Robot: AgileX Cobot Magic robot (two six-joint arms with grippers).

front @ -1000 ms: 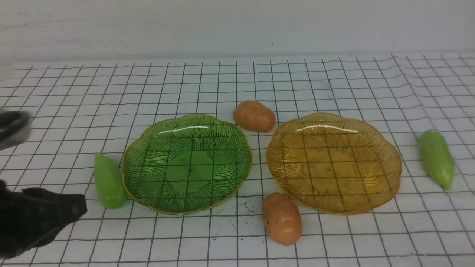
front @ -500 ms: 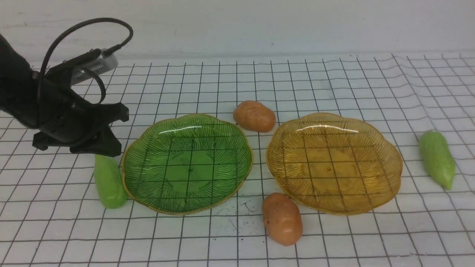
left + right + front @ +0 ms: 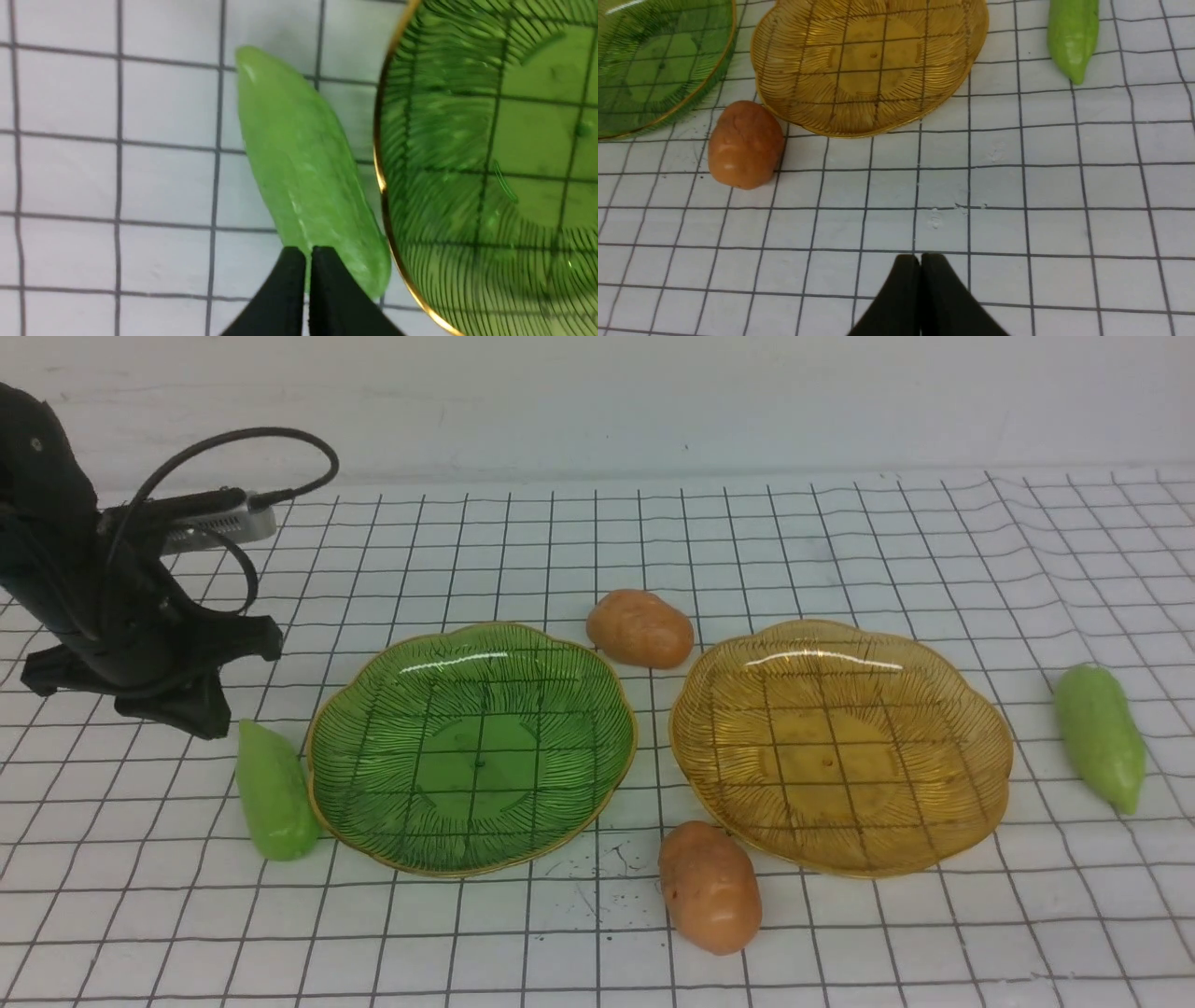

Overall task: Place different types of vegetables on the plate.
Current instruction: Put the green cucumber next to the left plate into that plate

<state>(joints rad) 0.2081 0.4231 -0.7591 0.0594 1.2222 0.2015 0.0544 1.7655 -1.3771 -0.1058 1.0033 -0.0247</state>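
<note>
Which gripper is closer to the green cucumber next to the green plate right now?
Left. The left gripper hangs shut just above that cucumber. The right gripper, also shut, sits over the gridded mat in front of the yellow plate, well away from it.

The front view looks forward and down across the bench (image 3: 840, 933). The left wrist view looks down closely on the green plate (image 3: 467, 196). The right wrist view, farther off, shares that plate.
</note>
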